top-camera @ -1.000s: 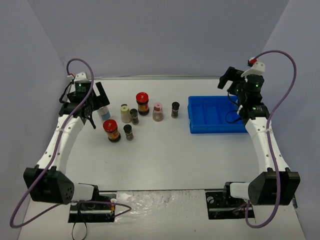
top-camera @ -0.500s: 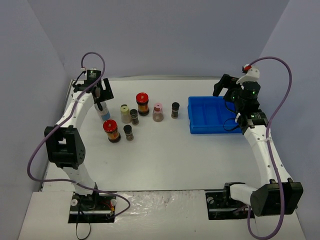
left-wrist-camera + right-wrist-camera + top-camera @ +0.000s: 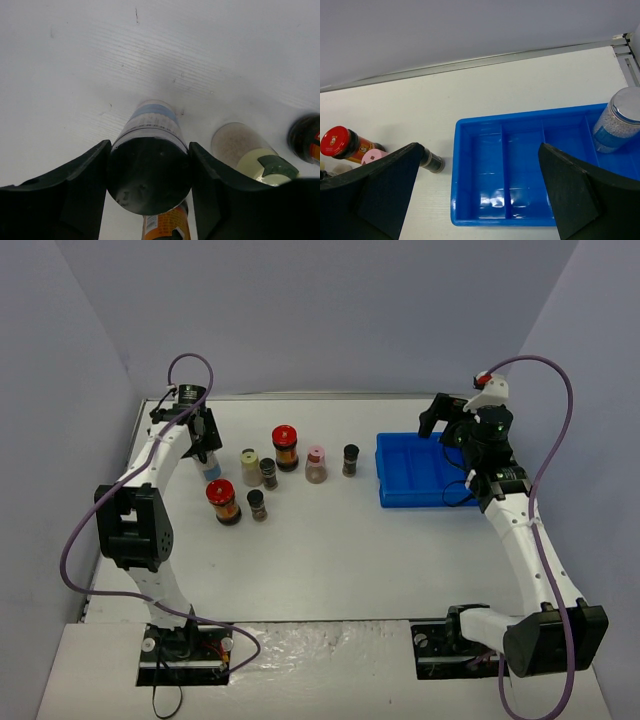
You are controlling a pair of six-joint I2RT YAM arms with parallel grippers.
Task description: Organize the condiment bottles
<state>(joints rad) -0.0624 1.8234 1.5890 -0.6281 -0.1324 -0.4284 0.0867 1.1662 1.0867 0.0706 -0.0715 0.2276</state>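
My left gripper reaches down at the far left and is shut on a silver-lidded, blue-labelled jar. In the left wrist view both fingers press the sides of this jar, which stands on the table. To its right stand a cream jar, two red-lidded jars, a pink-capped jar and three small dark jars. My right gripper hangs open above the blue tray, holding nothing. A second silver-lidded jar stands in the tray's right end.
The blue tray has several compartments and sits at the right of the table. The grey back wall runs close behind the jars. The cream jar and a dark jar stand close beside my left fingers.
My left arm came down and swung its gripper over the blue-labelled jar, then closed on it. My right gripper drifted slightly left above the tray, staying open.
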